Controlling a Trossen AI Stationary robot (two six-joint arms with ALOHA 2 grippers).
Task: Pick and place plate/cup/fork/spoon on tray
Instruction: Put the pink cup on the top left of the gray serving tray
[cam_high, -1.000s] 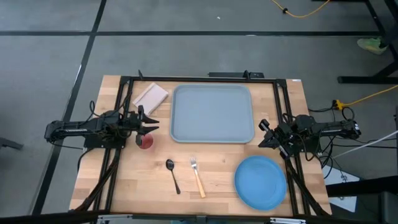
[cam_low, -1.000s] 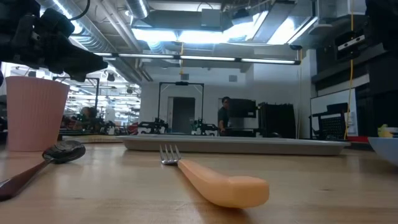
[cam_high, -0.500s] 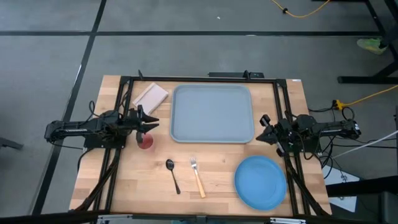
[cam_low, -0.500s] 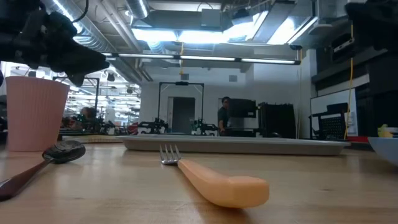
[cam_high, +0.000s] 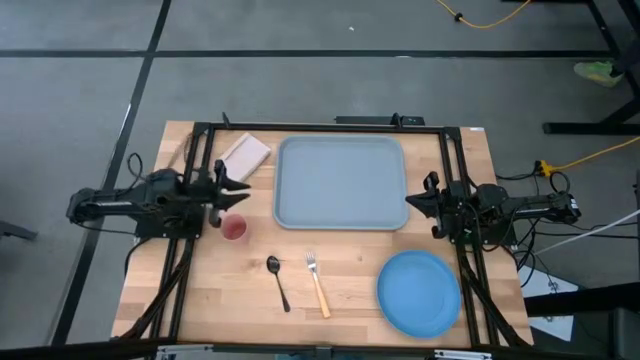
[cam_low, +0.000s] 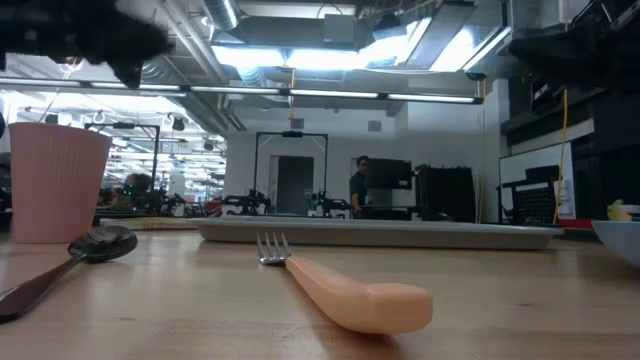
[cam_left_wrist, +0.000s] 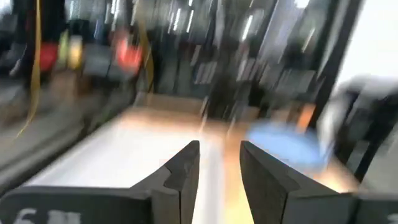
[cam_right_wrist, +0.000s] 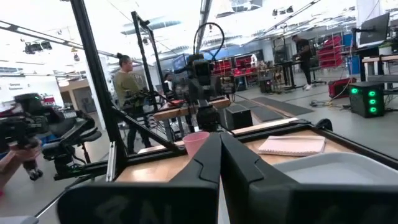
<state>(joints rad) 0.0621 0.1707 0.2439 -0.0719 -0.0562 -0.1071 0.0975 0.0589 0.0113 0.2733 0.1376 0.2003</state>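
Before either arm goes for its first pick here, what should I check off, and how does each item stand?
1. Tray free to take tableware: ok, nothing lies on it.
2. Cup upright and reachable: ok, it stands just beside the left claw.
3. Left claw open enough for a grasp: ok, fingers apart, holding nothing.
4. Right claw ready: not ok, fingers shut, at the tray's right edge.
5. Plate clear of other items: ok.
6. Fork and spoon apart: ok, side by side, not touching.
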